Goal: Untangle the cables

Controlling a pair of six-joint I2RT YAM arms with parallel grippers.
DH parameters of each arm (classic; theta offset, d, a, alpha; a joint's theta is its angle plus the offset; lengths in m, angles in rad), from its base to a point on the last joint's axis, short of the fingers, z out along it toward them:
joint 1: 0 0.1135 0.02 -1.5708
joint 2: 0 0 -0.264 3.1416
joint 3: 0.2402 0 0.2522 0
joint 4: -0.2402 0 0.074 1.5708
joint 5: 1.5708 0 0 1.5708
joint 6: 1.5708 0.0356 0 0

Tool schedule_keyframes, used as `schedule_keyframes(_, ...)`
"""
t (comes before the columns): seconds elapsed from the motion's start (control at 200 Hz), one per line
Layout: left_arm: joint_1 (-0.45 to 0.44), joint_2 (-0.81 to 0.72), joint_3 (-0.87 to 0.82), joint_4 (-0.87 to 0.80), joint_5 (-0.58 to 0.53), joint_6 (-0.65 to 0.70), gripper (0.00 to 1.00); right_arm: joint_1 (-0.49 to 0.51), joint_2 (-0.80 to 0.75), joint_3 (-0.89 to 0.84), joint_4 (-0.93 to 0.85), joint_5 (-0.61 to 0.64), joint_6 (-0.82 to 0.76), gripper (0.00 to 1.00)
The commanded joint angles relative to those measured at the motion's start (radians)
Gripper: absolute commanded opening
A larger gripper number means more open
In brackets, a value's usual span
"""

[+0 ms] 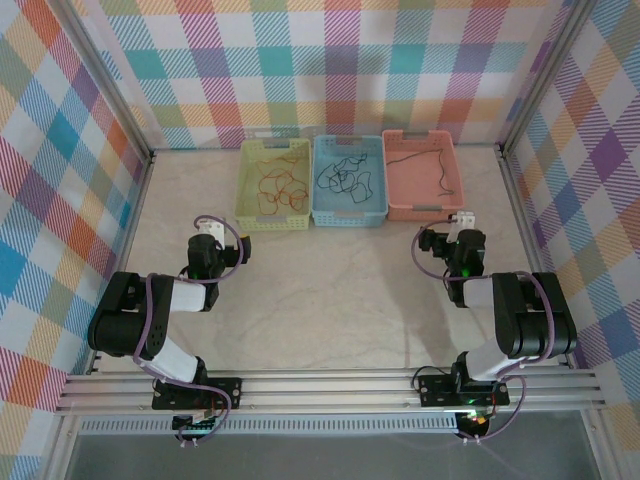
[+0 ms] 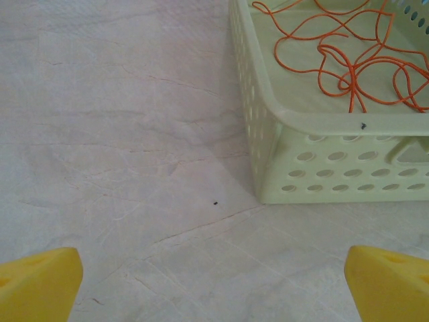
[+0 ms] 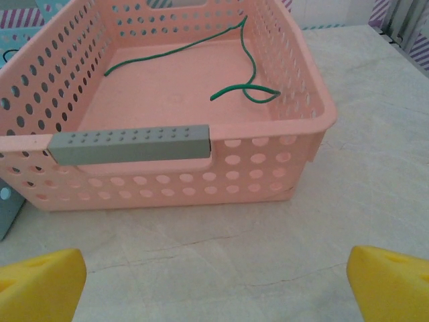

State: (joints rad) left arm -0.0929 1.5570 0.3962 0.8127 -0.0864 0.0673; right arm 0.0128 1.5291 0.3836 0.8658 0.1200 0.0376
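Observation:
An orange-red cable (image 1: 279, 186) (image 2: 352, 64) lies in loose loops inside the yellow-green basket (image 1: 243, 190) (image 2: 295, 161). A black cable (image 1: 345, 176) squiggles in the blue basket (image 1: 349, 216). A green cable (image 1: 420, 155) (image 3: 241, 80) lies in the pink basket (image 1: 452, 180) (image 3: 167, 181). My left gripper (image 1: 208, 229) (image 2: 214, 285) is open over bare table, just left of and short of the yellow-green basket, with nothing between its yellow fingertips (image 2: 40, 282). My right gripper (image 1: 465, 219) (image 3: 214, 285) is open just in front of the pink basket, holding nothing.
The three baskets stand side by side at the back middle of the marble-look table (image 1: 320, 300). The pink basket has a grey handle (image 3: 131, 143) facing my right gripper. Checked walls with metal rails (image 1: 110, 110) close in the sides and back.

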Motion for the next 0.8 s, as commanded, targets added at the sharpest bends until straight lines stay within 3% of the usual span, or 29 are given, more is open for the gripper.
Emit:
schedule_keyframes(0.0, 0.015, 0.006, 0.021, -0.003, 0.017, -0.016, 1.00, 0.006, 0.002, 0.007, -0.001, -0.017, 0.005, 1.00)
schedule_keyframes(0.32, 0.015, 0.005, 0.021, -0.004, 0.018, -0.016, 1.00, 0.006, 0.003, 0.009, -0.005, -0.023, 0.001, 1.00)
schedule_keyframes(0.42, 0.015, 0.005, 0.022, -0.004, 0.018, -0.016, 1.00, 0.007, 0.003, 0.025, -0.034, -0.117, -0.035, 1.00)
schedule_keyframes(0.795, 0.014, 0.005, 0.022, -0.004, 0.018, -0.015, 1.00, 0.006, 0.003, 0.024, -0.031, -0.120, -0.036, 1.00)
